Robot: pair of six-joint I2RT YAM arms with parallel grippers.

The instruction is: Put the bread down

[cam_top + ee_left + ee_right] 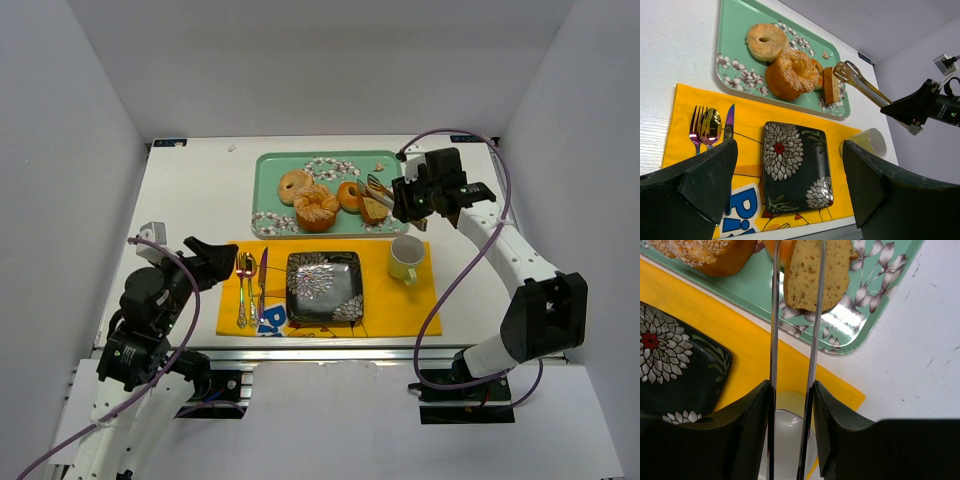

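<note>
Gripping tongs (865, 86) | right end effector (792, 390) | bread slice (815, 275) long axis across tray (875, 305)

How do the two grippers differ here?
The left gripper is open and empty; the right gripper is shut on metal tongs. The left sits by the yellow placemat; the right is beside the green floral tray, tongs pointing at the cut bread slice. Both are black.

Top view looks down on the whole desk (190, 190). Left wrist sees plate (795, 165) between its jaws, tray (732, 35) beyond; right wrist, closer, shares its corner.
</note>
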